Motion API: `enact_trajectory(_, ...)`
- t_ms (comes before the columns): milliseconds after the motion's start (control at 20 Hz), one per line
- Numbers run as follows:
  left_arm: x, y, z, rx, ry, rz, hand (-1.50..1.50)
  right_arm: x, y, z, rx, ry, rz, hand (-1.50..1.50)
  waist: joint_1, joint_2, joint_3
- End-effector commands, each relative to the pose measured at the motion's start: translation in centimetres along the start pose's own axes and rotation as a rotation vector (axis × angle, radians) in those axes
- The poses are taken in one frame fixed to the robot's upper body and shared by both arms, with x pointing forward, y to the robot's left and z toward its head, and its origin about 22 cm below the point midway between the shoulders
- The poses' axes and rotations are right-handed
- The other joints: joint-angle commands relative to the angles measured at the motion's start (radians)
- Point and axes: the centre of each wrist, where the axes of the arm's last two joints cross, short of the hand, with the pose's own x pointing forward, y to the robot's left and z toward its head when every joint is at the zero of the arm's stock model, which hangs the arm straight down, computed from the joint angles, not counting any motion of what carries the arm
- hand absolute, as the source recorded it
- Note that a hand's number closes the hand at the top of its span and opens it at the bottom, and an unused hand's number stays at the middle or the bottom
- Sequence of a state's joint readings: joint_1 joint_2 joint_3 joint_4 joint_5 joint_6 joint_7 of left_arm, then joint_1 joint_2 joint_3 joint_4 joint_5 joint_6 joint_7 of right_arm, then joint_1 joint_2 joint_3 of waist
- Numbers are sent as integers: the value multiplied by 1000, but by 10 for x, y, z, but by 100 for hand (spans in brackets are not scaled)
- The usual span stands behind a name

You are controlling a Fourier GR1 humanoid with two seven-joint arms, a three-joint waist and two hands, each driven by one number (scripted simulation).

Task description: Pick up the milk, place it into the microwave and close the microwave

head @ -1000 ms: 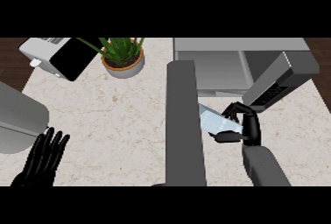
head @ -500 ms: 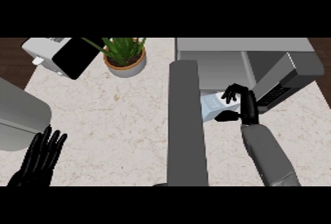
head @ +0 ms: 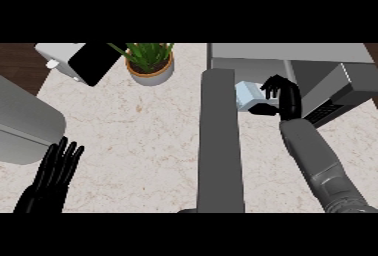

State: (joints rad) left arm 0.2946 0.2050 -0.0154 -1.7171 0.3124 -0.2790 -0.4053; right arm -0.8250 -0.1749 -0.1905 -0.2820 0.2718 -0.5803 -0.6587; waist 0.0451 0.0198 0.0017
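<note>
My right hand (head: 285,98) is curled round a pale blue and white milk carton (head: 249,96), holding it just right of the open microwave door (head: 220,140), at the mouth of the microwave (head: 295,67). The hand hides the carton's right side. The door stands open, seen edge-on as a long grey slab running down the middle of the view. My left hand (head: 53,175) rests open at the lower left with its fingers straight.
A potted green plant (head: 150,64) stands at the back centre. A white appliance with a black panel (head: 81,61) sits at the back left. A grey rounded object (head: 22,122) lies along the left edge. Marble counter (head: 140,135) spreads between them.
My right hand has carried the milk carton up and away from me, from the counter beside the door toward the microwave's opening. The left hand has barely moved.
</note>
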Motion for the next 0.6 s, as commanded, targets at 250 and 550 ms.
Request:
enact_trajectory(250, -3, 1, -10, -18, 18, -100, -150, 5, -19, -25, -144, 25, 184, 150, 39, 20, 2)
enact_trajectory(550, 0, -2, -21, -59, 34, -129, -150, 13, -28, -40, -194, 20, 292, -150, 63, 30, 3)
